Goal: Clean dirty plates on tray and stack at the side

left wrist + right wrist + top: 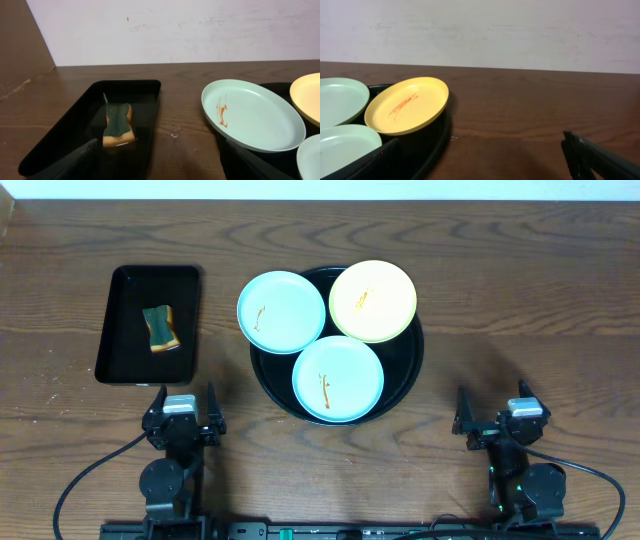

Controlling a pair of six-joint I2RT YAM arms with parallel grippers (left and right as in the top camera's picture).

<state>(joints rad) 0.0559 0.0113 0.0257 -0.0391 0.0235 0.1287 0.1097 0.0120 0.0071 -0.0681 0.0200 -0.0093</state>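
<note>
A round black tray (410,365) at the table's middle holds three plates with orange-brown streaks: a pale blue-green one (281,311) at the left, overhanging the rim, a pale yellow one (373,301) at the back right, and a second blue-green one (338,378) in front. The left wrist view shows the left plate (252,114); the right wrist view shows the yellow plate (406,105). My left gripper (182,412) is open and empty at the front left. My right gripper (502,417) is open and empty at the front right.
A rectangular black tray (125,330) at the left holds a yellow sponge with a green top (161,328), also in the left wrist view (118,125). The wooden table extends to a pale wall at the back.
</note>
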